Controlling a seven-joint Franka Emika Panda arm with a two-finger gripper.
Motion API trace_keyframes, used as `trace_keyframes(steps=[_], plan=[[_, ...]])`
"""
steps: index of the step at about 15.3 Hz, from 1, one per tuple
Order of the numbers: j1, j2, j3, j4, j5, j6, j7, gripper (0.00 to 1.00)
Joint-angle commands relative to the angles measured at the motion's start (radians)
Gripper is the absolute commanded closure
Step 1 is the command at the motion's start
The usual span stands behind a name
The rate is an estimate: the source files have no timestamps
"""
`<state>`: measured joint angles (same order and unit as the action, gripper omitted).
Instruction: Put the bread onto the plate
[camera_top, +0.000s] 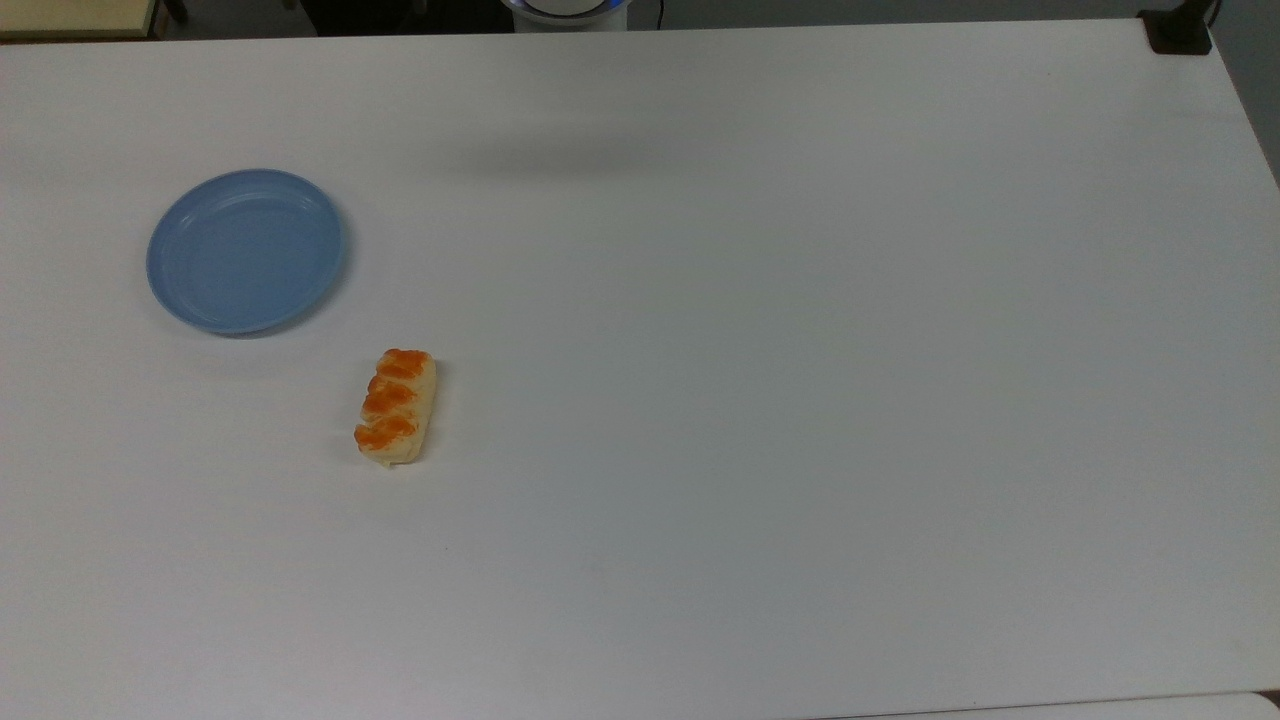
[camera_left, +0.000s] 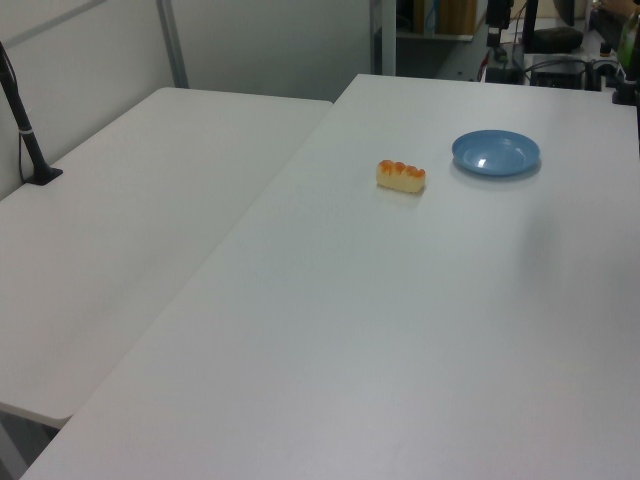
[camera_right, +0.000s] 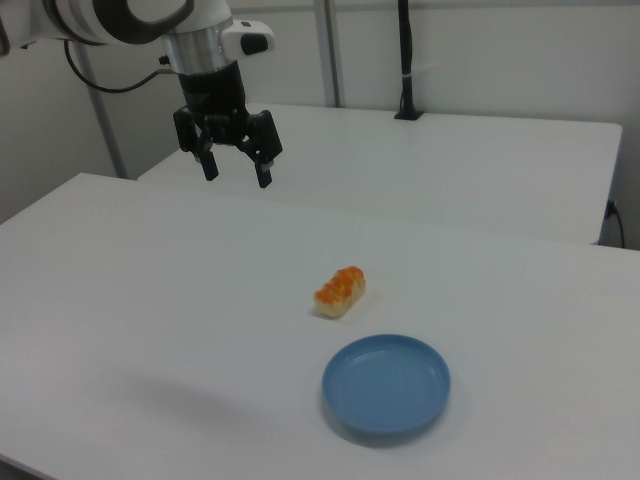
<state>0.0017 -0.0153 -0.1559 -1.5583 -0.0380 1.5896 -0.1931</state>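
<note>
A: Surface first. White table, matte, fills the top view; a second white table butts against it on the left view's left. Black post stands on the far table at the right view's upper middle.

B: Bread?

A: Bread roll, pale with orange-glazed top, lying flat on the table at the top view's lower left of centre. In the right view it sits mid-frame. Blue plate is bare, up and to the left of the roll in the top view, near but not touching. In the right view the plate is below the roll.

B: And the claw against the roll?

A: Gripper hangs at the right view's upper left, well apart from the roll, high over the table. The roll lies down and to the right of it in the right view.

B: Pose?

A: Wrist vertical, fingers pointing down, spread wide, nothing between them. White arm link runs off the right view's top left corner.
</note>
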Motion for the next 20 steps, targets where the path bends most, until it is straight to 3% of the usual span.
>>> trace_keyframes(steps=[1,17,20], plan=[[0.018,-0.014,-0.016,-0.025,0.009,0.032,-0.011,0.0],[0.029,-0.009,-0.016,-0.043,0.015,0.058,-0.011,0.0],[0.029,-0.006,0.006,-0.04,0.013,0.041,-0.002,0.0]])
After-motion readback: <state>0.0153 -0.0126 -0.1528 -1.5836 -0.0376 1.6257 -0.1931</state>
